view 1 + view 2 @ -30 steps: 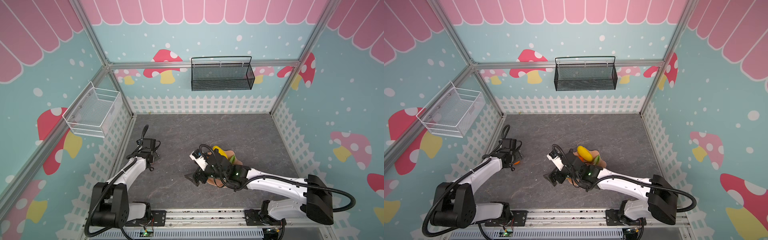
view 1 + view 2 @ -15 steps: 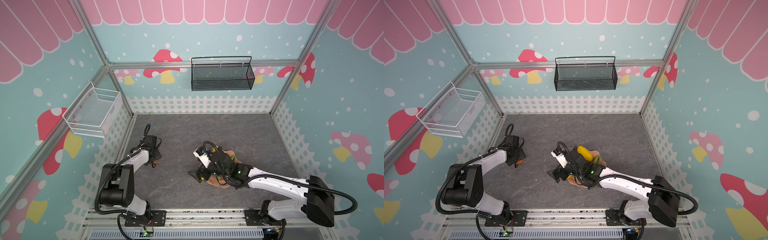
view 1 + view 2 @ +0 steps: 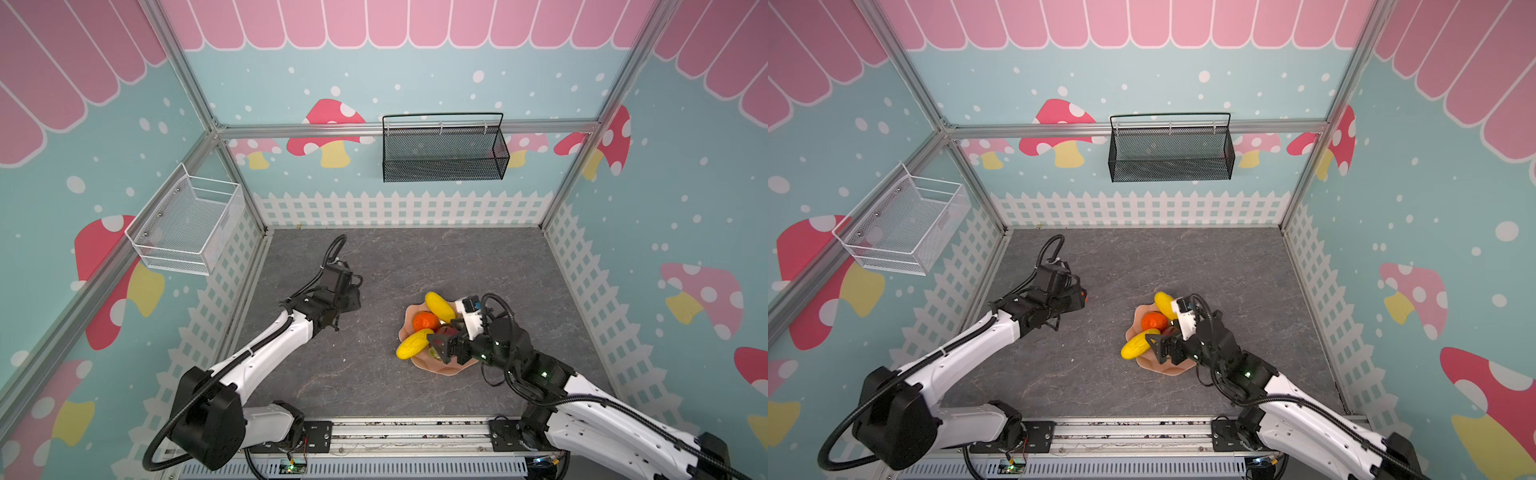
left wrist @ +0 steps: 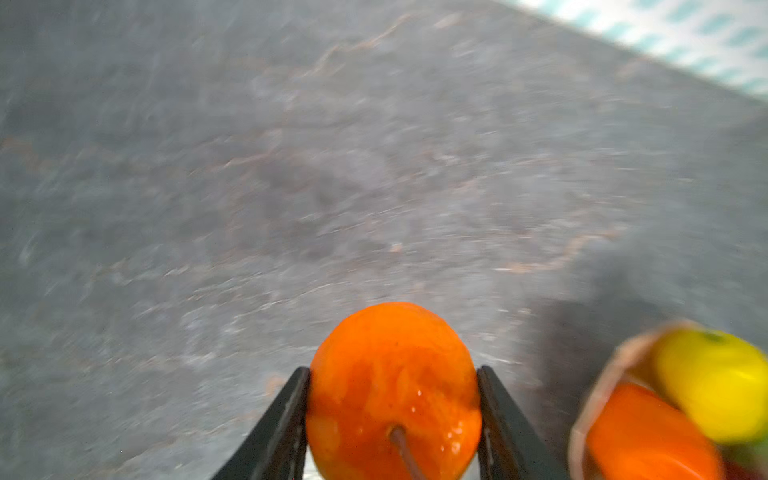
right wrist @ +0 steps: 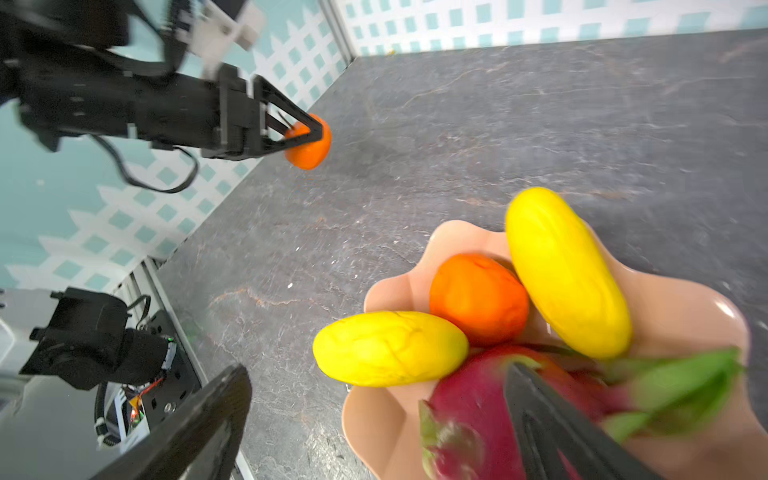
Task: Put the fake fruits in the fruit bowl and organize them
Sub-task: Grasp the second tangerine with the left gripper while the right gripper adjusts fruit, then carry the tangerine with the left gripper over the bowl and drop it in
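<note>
Four fruits lie in the fruit bowl (image 3: 440, 371); the fifth is in my left gripper (image 4: 392, 372).
I see the far mango (image 3: 440, 307), the near mango (image 3: 411, 344), one orange (image 3: 426, 321) and the dragon fruit (image 5: 469, 399) crowded together in the bowl, right of the table's (image 3: 374, 257) middle. My left jaws pinch the second orange (image 4: 392, 399), well apart to the bowl's left. My right gripper (image 3: 441, 348) hangs spread wide over the dragon fruit.

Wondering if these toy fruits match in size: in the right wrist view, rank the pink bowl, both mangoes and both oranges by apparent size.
1. fruit bowl
2. two mangoes, about alike
3. bowl orange
4. held orange, in the left gripper: smallest-looking, but farther from the camera, so unsure.
</note>
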{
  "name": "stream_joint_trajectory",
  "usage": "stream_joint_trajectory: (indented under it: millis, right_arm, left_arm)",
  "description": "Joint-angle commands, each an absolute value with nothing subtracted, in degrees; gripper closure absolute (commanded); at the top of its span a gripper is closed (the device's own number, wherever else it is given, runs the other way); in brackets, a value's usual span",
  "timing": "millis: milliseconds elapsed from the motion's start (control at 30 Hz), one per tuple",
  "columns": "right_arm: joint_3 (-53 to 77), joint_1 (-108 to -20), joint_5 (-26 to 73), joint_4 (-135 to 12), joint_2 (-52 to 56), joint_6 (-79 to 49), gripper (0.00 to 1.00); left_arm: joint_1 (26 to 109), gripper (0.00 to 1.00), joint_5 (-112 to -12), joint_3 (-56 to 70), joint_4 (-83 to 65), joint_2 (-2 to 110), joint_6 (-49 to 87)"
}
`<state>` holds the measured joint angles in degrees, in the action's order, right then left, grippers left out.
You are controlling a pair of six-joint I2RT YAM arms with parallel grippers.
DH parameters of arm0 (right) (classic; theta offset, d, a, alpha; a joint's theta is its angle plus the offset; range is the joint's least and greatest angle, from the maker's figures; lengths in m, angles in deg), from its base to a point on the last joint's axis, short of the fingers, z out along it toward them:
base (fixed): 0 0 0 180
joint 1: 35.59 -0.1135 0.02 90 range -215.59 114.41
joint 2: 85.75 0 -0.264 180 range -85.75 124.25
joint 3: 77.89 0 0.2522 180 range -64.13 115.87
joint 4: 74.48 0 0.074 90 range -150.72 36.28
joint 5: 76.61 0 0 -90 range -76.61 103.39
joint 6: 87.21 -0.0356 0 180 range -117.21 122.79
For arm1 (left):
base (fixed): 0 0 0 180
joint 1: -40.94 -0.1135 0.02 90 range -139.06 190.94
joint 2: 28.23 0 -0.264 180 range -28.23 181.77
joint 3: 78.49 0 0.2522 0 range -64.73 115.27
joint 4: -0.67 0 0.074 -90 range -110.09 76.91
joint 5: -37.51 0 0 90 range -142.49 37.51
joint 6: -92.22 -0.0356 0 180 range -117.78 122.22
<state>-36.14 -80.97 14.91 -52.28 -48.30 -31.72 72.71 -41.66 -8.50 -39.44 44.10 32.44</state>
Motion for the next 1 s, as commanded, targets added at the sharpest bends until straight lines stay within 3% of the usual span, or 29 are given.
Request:
stream_joint_trajectory:
  millis: [0, 167, 333, 600, 967]
  right_arm:
    - [-38.1, -79.4, 12.9, -43.8, -56.3, -37.9, 0.02]
    - [-40.0, -79.4, 17.2, -41.9, -66.8, -41.4, 0.02]
    - [-39.7, -79.4, 20.7, -41.5, -68.0, -41.4, 0.02]
    - [-39.9, -79.4, 23.2, -41.0, -73.9, -39.9, 0.02]
    - [-39.9, -79.4, 27.1, -38.3, -79.6, -38.1, 0.01]
  left_arm:
    - [81.5, 0.53, -43.0, -4.7, -37.9, 43.8, 28.2]
    - [91.3, 0.52, -56.5, -0.4, -27.2, 52.8, 23.7]
    - [96.4, 0.52, -60.9, 9.0, -25.0, 64.5, 20.5]
    - [98.9, 0.52, -64.4, 18.5, -25.4, 77.0, 20.8]
    - [100.4, 0.52, -66.5, 23.2, -28.7, 84.2, 19.9]
